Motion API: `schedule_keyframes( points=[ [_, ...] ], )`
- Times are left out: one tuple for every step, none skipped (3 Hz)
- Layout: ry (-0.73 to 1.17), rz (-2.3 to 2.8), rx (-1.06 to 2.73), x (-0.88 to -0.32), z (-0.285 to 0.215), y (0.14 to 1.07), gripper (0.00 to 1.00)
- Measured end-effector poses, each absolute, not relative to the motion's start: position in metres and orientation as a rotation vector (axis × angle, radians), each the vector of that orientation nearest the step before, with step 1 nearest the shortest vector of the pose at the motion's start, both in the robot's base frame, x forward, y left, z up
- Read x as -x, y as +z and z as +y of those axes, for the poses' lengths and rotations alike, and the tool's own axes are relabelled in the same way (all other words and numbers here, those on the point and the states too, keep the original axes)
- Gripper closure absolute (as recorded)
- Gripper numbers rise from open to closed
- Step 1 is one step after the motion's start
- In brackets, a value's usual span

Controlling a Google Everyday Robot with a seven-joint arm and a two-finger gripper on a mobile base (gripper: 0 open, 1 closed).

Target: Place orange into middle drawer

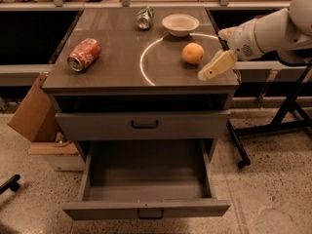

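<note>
The orange (193,53) sits on the cabinet top, right of centre, just in front of the white bowl (180,24). My gripper (220,49) is at the top's right edge, just right of the orange and not touching it. It is open and empty, with one cream finger (217,65) pointing down-left towards the front corner. The middle drawer (146,209) is pulled fully out below, and its inside is bare. The upper drawer (144,125) with the dark handle is closed.
A crushed red soda can (84,54) lies on the top at the left. A green can (144,17) lies at the back. A cardboard box (34,113) stands left of the cabinet, and a black stand leg (273,128) is on the floor to the right.
</note>
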State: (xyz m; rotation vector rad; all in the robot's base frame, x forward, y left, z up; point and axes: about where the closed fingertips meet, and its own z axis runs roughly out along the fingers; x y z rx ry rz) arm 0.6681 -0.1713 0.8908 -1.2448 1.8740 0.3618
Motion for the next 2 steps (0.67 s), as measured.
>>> schedule_keyframes(
  points=[
    [0.407,1.844,1.209,-0.688,-0.167,0.889,0.0],
    [0.388,1.871,1.148,-0.708,-0.159,0.876,0.0]
  ],
)
